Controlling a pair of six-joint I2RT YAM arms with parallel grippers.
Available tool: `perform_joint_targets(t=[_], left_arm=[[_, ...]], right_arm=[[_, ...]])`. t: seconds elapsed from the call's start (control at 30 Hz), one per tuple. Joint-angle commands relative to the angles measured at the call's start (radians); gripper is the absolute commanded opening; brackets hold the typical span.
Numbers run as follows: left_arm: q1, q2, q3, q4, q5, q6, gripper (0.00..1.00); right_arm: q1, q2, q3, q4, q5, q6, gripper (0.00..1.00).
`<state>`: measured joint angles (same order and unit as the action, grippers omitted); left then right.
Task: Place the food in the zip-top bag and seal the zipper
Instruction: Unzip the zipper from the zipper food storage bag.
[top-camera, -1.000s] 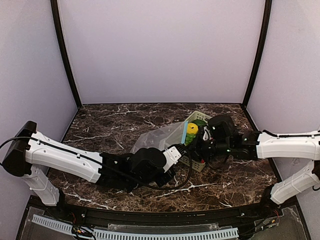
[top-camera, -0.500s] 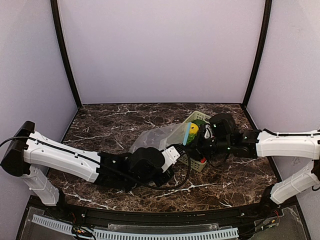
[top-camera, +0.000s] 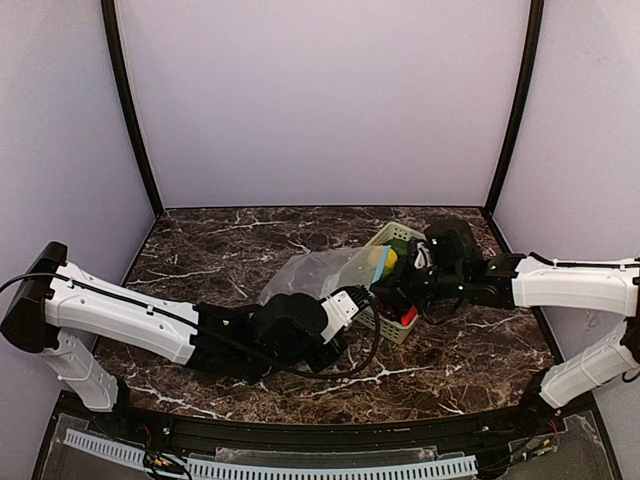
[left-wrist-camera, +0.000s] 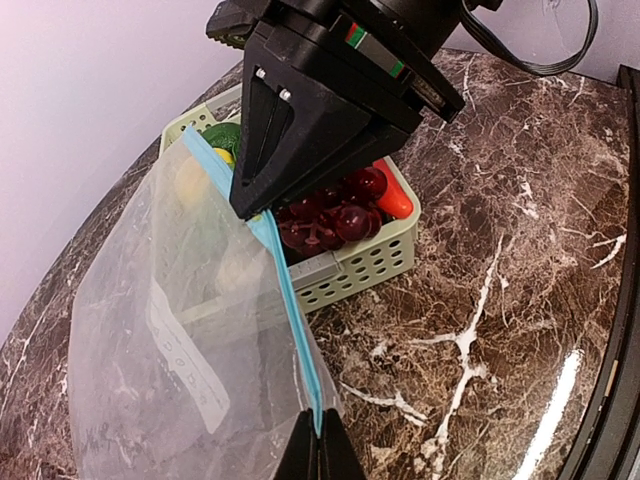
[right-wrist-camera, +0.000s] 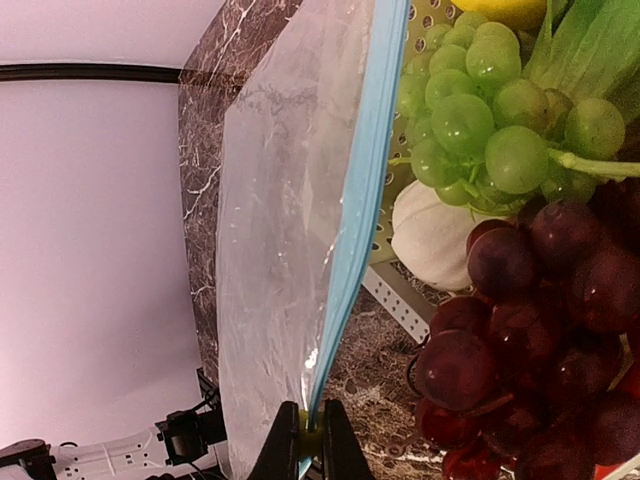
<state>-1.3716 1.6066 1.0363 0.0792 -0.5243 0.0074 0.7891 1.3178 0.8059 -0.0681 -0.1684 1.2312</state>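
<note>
The clear, flat plastic zip-top bag (left-wrist-camera: 170, 330) with a white label is held raised and tilted above the dark marble table (top-camera: 230, 250), its mouth edge against the pale green lattice basket (left-wrist-camera: 370, 270). Its narrow teal-blue zipper strip (left-wrist-camera: 287, 305) is gripped at two places. The left gripper (left-wrist-camera: 319, 440) has its fingers clamped together on the near end. The right gripper (right-wrist-camera: 305, 435) is pinched on the strip partway along, over the basket. The food lies in the basket: purple grapes (right-wrist-camera: 530, 290), long red pepper (left-wrist-camera: 395, 200), green grapes (right-wrist-camera: 480, 110), white bulb (right-wrist-camera: 430, 240), yellow lemon (right-wrist-camera: 505, 10) and leafy green (right-wrist-camera: 590, 45).
</note>
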Motion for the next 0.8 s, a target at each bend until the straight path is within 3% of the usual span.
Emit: perform_joint_targets(t=[0.0, 0.77], left_arm=[[-0.012, -0.051, -0.034, -0.073, 0.029, -0.032, 0.01], [-0.015, -0.065, -0.059, -0.073, 0.033, -0.050, 0.01]], right_arm=[[-0.069, 0.023, 0.033, -0.003, 0.097, -0.036, 0.05], [-0.184, 0.097, 0.083, 0.006, 0.057, -0.079, 0.05]])
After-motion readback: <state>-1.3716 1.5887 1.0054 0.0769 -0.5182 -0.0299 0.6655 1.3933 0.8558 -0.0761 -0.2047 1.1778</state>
